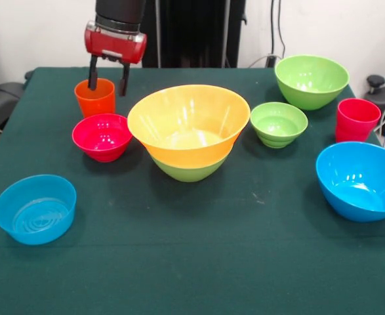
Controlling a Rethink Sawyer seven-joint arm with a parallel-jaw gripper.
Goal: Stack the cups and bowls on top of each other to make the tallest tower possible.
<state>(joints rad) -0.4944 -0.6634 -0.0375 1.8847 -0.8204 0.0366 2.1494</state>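
My gripper (pixel 107 90) hangs open at the back left, over the orange cup (pixel 95 100). One finger overlaps the cup's mouth and the other stands just right of its wall; nothing is held. In the middle, the very wide orange bowl (pixel 189 121) sits nested in a big green bowl (pixel 187 170), the only stack in view. A small red bowl (pixel 102 136) lies just in front of the orange cup. The small blue bowl (pixel 35 209) is front left and the small green bowl (pixel 279 123) right of centre. At the right are a big green bowl (pixel 311 80), the red cup (pixel 357 119) and the big blue bowl (pixel 359 180).
Everything stands on a dark green tablecloth (pixel 199 262). Black equipment and cables rise behind the table's far edge, and a black chair part shows at the far right.
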